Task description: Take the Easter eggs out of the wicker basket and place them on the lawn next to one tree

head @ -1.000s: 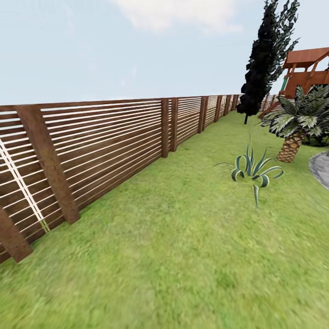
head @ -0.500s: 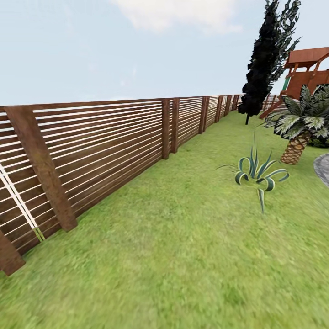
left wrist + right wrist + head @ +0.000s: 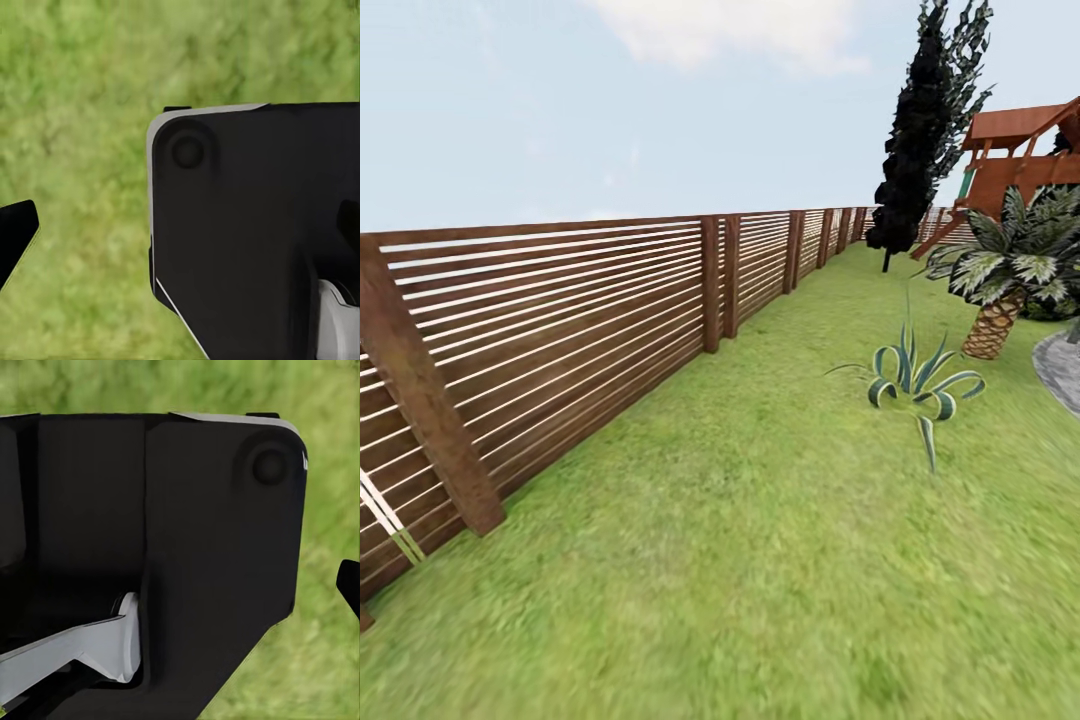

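Note:
The lawn (image 3: 760, 560) spreads out in front of me as short green grass, and it also lies under both wrist cameras. The eggs, the wicker basket and a pale-trunked tree are out of view. In the left wrist view one dark fingertip (image 3: 16, 238) pokes in at the edge beside a black part of my body (image 3: 255, 225). In the right wrist view a dark fingertip (image 3: 349, 585) shows beside the same kind of black housing (image 3: 187, 555). Neither view shows how the jaws stand.
A brown slat fence (image 3: 560, 320) runs along the left into the distance. A spiky striped plant (image 3: 912, 376) stands on the grass ahead right, with a short palm (image 3: 1005, 280), an all-black tree (image 3: 920, 130), a wooden play structure (image 3: 1020, 150) and a grey paved edge (image 3: 1060, 370) behind it.
The whole head picture has shifted: the fence posts have slid left and down, so the camera has moved along the fence. No thing in the garden has moved.

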Controlling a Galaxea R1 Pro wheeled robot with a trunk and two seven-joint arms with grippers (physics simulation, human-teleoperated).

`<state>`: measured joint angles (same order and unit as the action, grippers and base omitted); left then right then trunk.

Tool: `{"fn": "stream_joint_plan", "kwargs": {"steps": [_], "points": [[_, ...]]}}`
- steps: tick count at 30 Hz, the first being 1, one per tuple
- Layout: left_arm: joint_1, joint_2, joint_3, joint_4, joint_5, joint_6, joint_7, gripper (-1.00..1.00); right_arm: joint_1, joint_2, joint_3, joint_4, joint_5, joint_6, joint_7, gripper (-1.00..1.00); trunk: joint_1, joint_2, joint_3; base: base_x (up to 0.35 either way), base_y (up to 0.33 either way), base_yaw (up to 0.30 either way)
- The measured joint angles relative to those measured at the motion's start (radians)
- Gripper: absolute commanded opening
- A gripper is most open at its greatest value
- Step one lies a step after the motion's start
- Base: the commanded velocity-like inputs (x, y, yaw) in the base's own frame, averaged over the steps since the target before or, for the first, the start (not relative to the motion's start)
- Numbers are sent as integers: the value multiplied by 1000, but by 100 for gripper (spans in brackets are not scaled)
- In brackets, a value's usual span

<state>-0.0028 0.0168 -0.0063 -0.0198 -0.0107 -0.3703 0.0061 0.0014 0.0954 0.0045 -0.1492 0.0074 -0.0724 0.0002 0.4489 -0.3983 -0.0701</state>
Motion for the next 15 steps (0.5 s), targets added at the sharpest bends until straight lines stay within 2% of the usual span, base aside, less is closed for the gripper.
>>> {"fn": "stream_joint_plan", "kwargs": {"steps": [15], "points": [[0, 0, 0, 0, 0, -6, 0, 100, 0, 1, 0, 0, 0, 0, 0, 100, 0, 0, 0, 322, 71, -4]]}}
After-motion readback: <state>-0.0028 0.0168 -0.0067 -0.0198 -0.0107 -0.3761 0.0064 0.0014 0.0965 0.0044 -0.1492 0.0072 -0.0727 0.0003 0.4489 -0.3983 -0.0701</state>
